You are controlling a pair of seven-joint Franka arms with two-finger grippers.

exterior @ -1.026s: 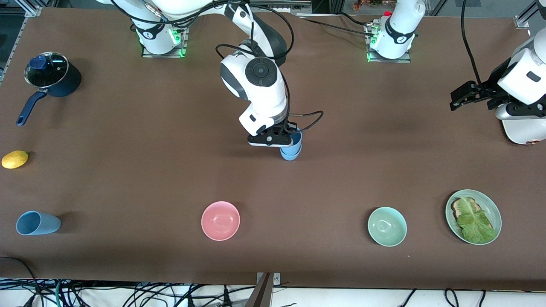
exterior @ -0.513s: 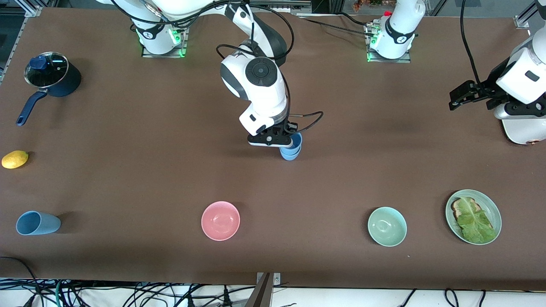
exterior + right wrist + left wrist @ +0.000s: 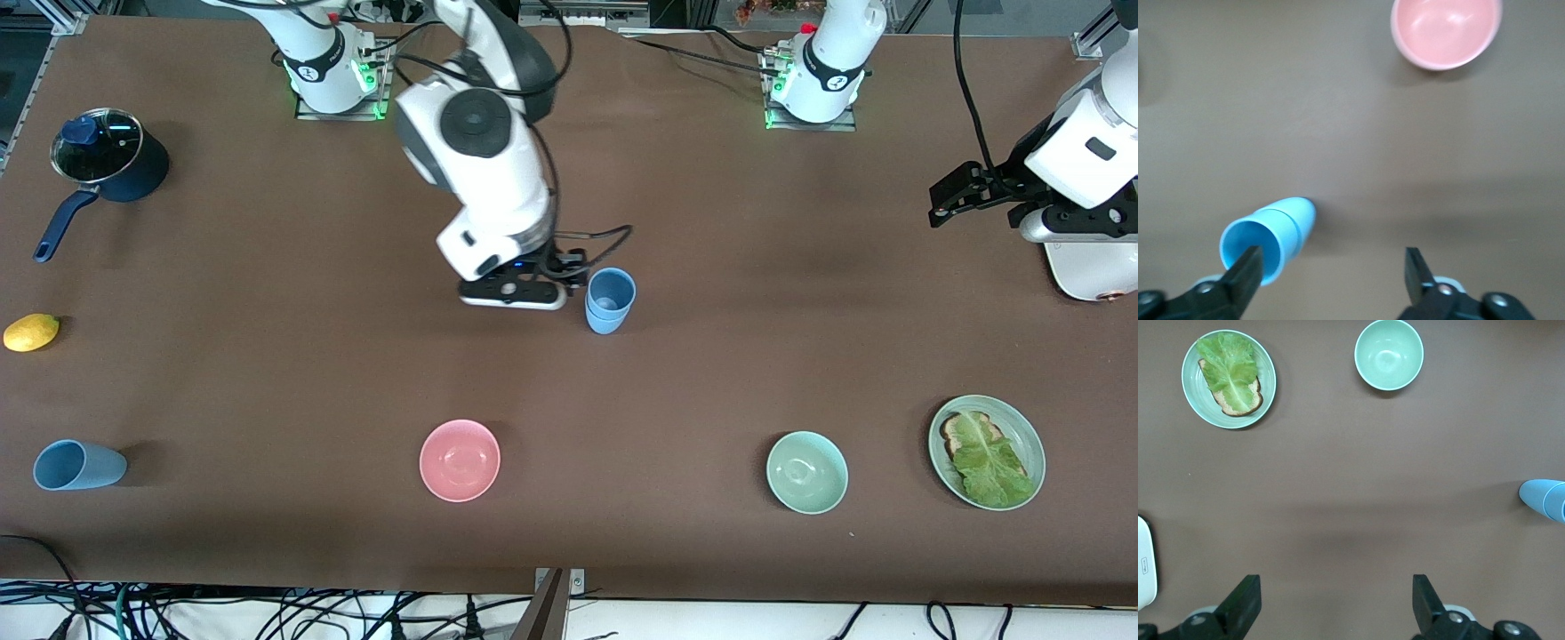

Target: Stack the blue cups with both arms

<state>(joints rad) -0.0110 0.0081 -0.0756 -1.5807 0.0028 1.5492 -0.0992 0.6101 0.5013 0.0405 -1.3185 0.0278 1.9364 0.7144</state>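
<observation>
Two sky-blue cups point(image 3: 610, 301) stand nested and upright at the table's middle; they also show in the right wrist view point(image 3: 1268, 243) and at the edge of the left wrist view point(image 3: 1545, 500). A slate-blue cup point(image 3: 78, 465) stands upright near the front camera at the right arm's end. My right gripper point(image 3: 516, 298) is open and empty, over the table just beside the nested cups toward the right arm's end; in the right wrist view point(image 3: 1331, 270) one finger overlaps the cup's rim. My left gripper point(image 3: 948, 200) is open and empty at the left arm's end, waiting; the left wrist view point(image 3: 1337, 600) shows bare table between its fingers.
A pink bowl point(image 3: 460, 460), a mint-green bowl point(image 3: 806, 472) and a green plate point(image 3: 1022, 427) with toast and lettuce lie nearer the front camera. A navy pot point(image 3: 111, 165) and a lemon point(image 3: 31, 332) sit at the right arm's end.
My right gripper has come off the nested cups and moved toward the right arm's end, leaving them standing. The left gripper has shifted slightly.
</observation>
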